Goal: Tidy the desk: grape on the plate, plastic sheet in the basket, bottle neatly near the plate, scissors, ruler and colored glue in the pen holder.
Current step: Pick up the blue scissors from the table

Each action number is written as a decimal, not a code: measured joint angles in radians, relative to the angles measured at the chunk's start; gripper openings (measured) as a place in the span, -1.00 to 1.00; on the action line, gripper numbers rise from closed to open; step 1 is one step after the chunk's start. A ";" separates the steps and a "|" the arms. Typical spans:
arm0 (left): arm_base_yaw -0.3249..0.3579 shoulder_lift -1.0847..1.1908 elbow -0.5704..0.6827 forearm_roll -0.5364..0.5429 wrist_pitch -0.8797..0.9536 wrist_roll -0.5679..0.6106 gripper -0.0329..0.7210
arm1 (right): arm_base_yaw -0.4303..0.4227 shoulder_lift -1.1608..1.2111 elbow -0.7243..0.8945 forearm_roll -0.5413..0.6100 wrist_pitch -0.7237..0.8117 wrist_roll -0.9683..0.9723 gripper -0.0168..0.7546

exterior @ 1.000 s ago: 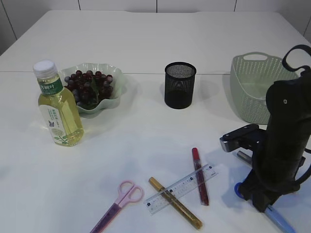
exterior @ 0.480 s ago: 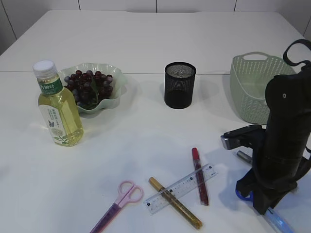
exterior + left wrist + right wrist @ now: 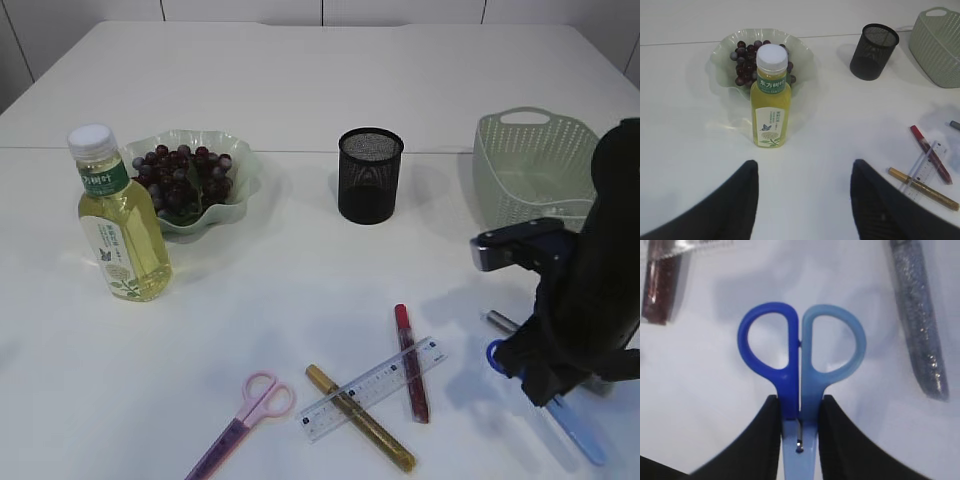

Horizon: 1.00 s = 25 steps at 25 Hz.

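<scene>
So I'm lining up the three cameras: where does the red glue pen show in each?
Exterior: red glue pen bottom centre-right, under the ruler.
Left wrist: right edge, beside the ruler.
Right wrist: top-left corner.
Shared landmark: the ruler.

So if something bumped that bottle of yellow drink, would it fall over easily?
Possibly. The bottle stands upright, tall and narrow, so a knock near its white cap would probably tip it. It looks nearly full, so it is likely fairly heavy and steadier against a low push. Being square-sided, it would probably not roll far once down, even toward the plate close behind it.
</scene>
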 joint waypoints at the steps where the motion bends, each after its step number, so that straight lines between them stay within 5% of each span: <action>1: 0.000 0.000 0.000 0.000 0.000 0.000 0.22 | 0.000 -0.019 0.002 0.002 -0.012 0.002 -0.47; 25: 0.000 0.000 0.000 0.000 -0.050 0.000 0.21 | 0.000 -0.148 -0.093 0.004 -0.396 -0.052 -0.47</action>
